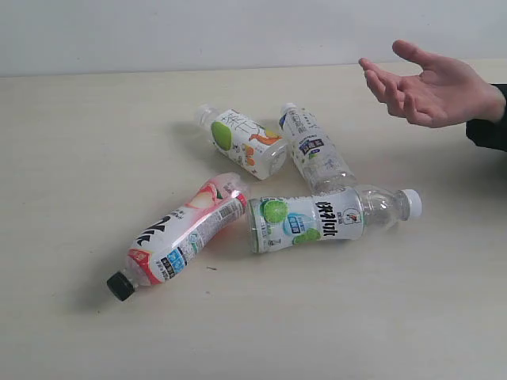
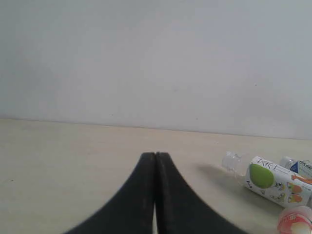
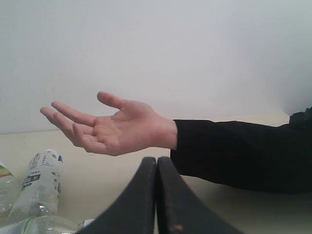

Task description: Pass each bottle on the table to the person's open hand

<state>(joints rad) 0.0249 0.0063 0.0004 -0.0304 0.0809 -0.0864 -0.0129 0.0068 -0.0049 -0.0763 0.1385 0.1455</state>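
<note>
The right gripper [image 3: 157, 160] has its two black fingers pressed flat together with nothing between them. The left gripper [image 2: 155, 156] is closed and empty in the same way. Neither arm shows in the exterior view.

Straight ahead of the right gripper hangs the person's bare open hand [image 3: 114, 126], palm up, above the table at the exterior frame's upper right. Nearest that side lies the clear plastic lime-green and white bottle [image 1: 317, 222], just right of centre, its long axis running almost left to right and its white cap pointing right. The right arm is judged the nearer one.

The blue-white bottle [image 1: 315, 150] touches it from above. The green-orange fruit bottle [image 1: 245, 142] lies at upper centre, and the red-pink bottle with black cap [image 1: 186, 237] at lower left.

All four lie flat on the pale cream wood-grain table [image 1: 79, 119], with a plain pale wall [image 1: 158, 32] behind.
</note>
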